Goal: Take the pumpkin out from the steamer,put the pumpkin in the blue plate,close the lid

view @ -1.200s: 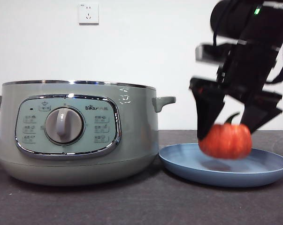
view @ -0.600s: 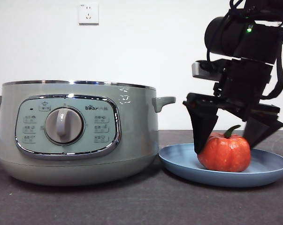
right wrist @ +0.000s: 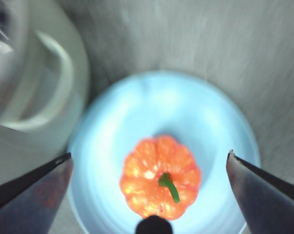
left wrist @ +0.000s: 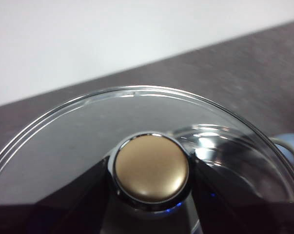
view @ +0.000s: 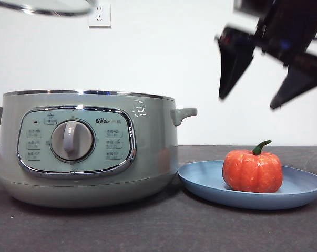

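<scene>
The orange pumpkin (view: 253, 170) sits upright in the blue plate (view: 300, 186), to the right of the sage-green steamer (view: 87, 147), which stands without its lid. My right gripper (view: 247, 102) is open and empty, well above the pumpkin. In the right wrist view the pumpkin (right wrist: 159, 178) lies in the plate (right wrist: 161, 107) between the spread jaws of the right gripper (right wrist: 149, 157), with the steamer's handle (right wrist: 34, 97) beside it. My left gripper (left wrist: 154, 187) is shut on the knob (left wrist: 151, 168) of the glass lid (left wrist: 88, 136). The lid's rim (view: 48, 6) shows high above the steamer's left side.
A dark table (view: 147, 226) carries the steamer and plate, which stand close side by side. A white wall with a socket (view: 99, 14) is behind them.
My right gripper let go of the pumpkin, which now rests in the plate, and rose well above it. The lid's rim has come into view at the top left.
</scene>
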`<action>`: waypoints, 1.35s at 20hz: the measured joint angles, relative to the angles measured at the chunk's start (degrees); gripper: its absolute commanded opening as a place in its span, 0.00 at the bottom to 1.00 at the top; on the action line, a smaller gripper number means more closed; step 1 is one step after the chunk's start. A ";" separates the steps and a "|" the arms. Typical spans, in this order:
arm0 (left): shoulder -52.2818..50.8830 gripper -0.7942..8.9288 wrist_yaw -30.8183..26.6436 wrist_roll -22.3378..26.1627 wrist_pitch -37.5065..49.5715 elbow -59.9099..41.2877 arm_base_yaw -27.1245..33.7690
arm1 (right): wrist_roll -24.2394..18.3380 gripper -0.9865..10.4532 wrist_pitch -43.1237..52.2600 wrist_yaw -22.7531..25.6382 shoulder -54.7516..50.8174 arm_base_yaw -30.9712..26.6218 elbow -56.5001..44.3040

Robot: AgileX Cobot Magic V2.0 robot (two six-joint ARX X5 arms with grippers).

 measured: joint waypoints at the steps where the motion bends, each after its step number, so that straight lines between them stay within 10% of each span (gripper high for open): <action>1: 1.99 0.07 2.19 -0.15 0.87 0.00 0.00 | 0.00 0.56 -0.02 0.00 -2.19 0.00 0.00; 9: 18.38 0.07 12.20 -0.55 6.91 0.00 -0.07 | 0.00 0.55 -0.52 1.14 -12.94 -0.02 0.00; 27: 28.85 0.14 13.53 -0.72 8.22 0.52 -2.71 | -0.02 0.55 -1.97 6.03 -14.45 -0.39 0.00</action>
